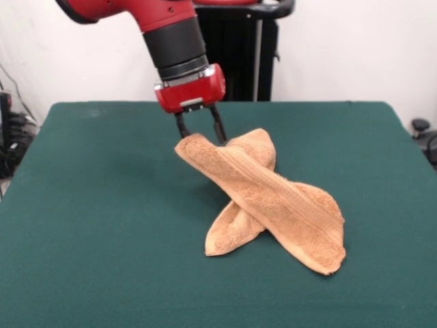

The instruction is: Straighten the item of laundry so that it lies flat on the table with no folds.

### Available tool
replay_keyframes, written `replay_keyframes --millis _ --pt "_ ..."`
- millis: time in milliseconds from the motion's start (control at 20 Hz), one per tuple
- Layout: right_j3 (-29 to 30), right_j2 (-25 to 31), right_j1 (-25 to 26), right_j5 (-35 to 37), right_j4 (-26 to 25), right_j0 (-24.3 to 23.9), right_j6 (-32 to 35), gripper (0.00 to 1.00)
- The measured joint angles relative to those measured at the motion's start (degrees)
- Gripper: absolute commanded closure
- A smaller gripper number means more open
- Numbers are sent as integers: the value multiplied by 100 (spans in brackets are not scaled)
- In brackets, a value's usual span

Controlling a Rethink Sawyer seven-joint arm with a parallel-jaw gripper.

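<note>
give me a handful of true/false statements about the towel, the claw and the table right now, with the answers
1. The towel lies spread flat with no folds. False: it is bunched into two crossing strips, its upper end raised off the table.
2. The claw is at the towel's raised upper end. True.
3. The table has a dark green top. True.
4. The towel hangs over the table's edge. False: it sits near the middle of the top, well inside every edge.
5. The towel is orange-tan. True.
6. The arm comes in from the picture's bottom edge. False: it comes down from the top, its red wrist just above the towel.
</note>
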Motion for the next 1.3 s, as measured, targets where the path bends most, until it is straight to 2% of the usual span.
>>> replay_keyframes --millis 650,900,1300 --pt "368 588 -56 21 -47 -402 0 0" --pt "579 908 -196 208 15 -676 0 0" --pt "593 1226 -295 730 200 -947 0 0"
